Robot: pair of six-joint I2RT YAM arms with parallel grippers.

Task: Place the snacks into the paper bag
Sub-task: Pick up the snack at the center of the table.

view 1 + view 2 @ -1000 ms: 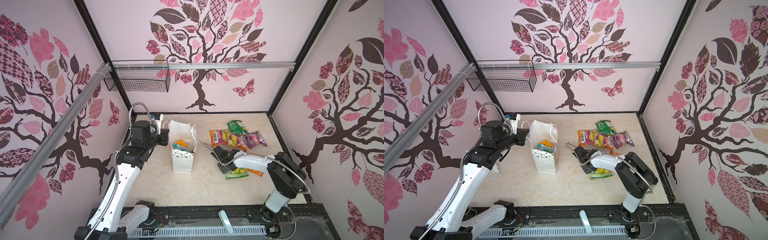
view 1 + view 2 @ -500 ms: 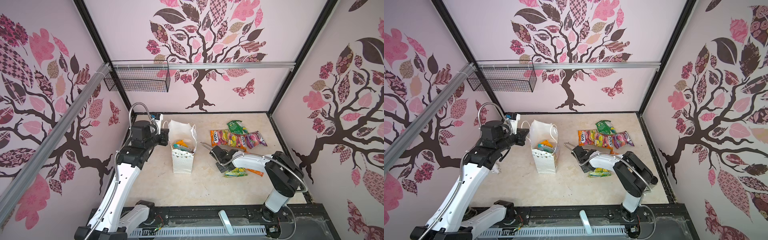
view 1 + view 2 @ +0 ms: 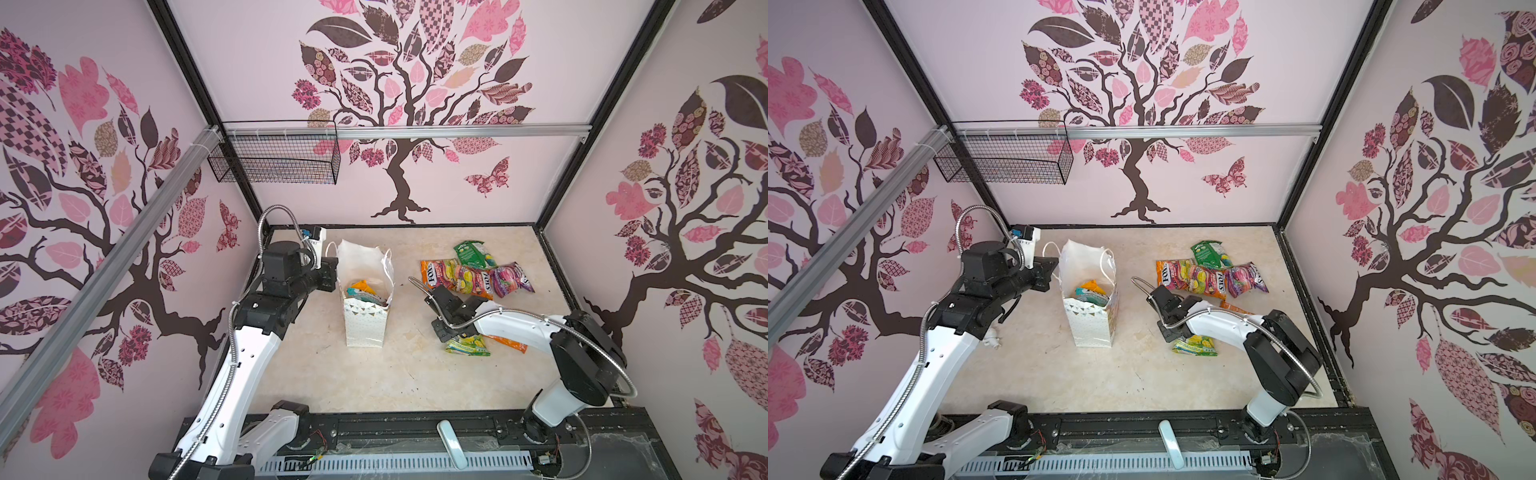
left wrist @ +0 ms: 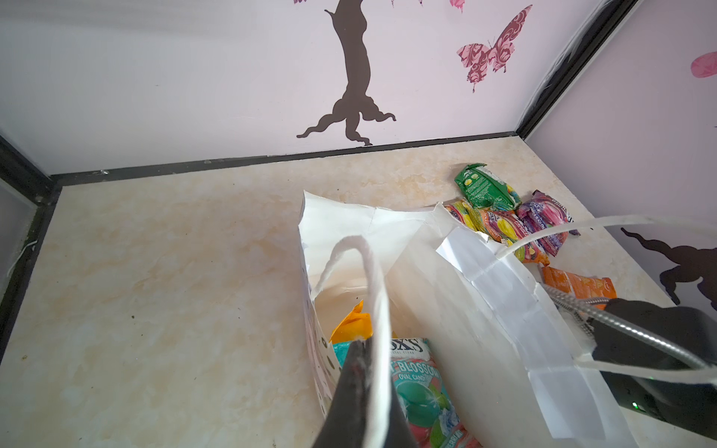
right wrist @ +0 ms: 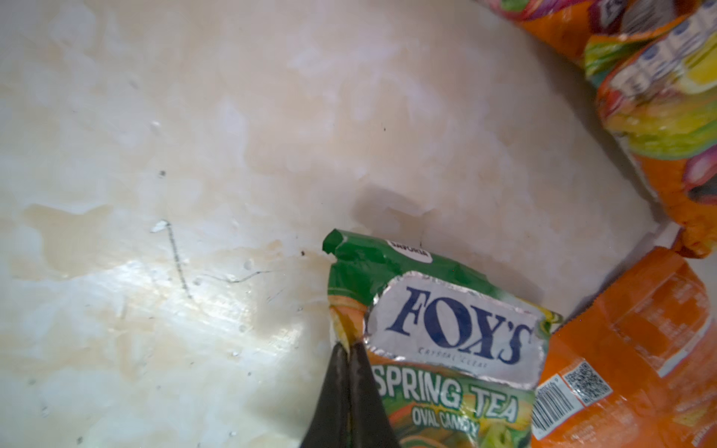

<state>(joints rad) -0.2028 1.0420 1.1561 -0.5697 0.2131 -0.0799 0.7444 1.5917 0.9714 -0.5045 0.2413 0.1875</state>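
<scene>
Surface (image 3: 374,374): pale marbled floor of a booth papered with tree decals. Entry one, paper bag (image 3: 365,320): upright beside your left arm, mouth open, a teal pouch (image 4: 419,391) and a yellow-orange pouch (image 4: 355,326) already inside. Left hand (image 4: 362,345): pinched narrow on the bag's string handle (image 4: 372,271), as it was a second ago. Entry two, right hand (image 5: 348,349): a second ago its jaws stood apart over the Spring Tea pouch (image 5: 438,349); now they are clamped on that pouch's edge, with the pouch lying on the surface, well apart from the bag. Also unbagged: an orange pouch (image 3: 509,343) touching it, and a cluster of pouches (image 3: 473,274) farther back. Reading: your grasp looks made, so the lift and carry come next. An edge pinch may let the glossy pouch swing or slip.
</scene>
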